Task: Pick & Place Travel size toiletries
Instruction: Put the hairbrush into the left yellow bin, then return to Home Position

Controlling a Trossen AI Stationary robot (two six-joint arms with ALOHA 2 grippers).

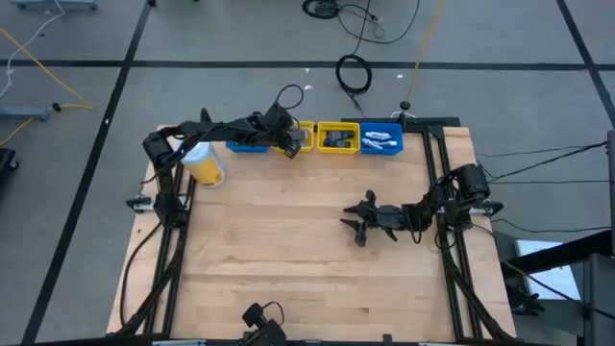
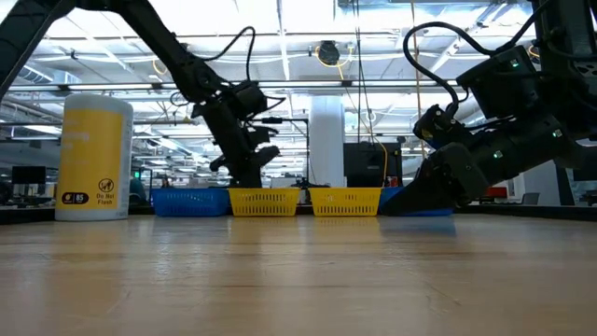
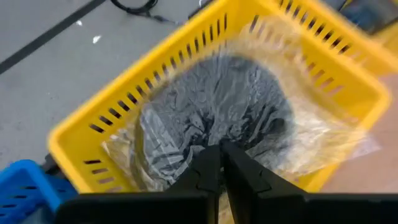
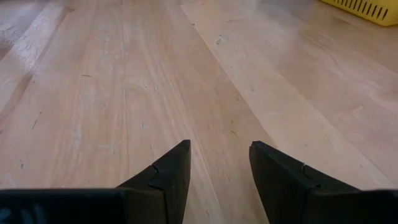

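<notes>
The grey disc (image 3: 217, 112) in clear wrap is seen lying in the yellow bin (image 3: 93, 134) at the far edge of the worktop (image 1: 288, 250). It lies right below and in front of the left tool (image 3: 221, 155). The disc is round, so no long side is seen. The left tool is pinched shut on the wrap, it seems. The left arm is stretched out over the bins. The right tool (image 4: 219, 163) is held half open, low over bare wood, far off.
</notes>
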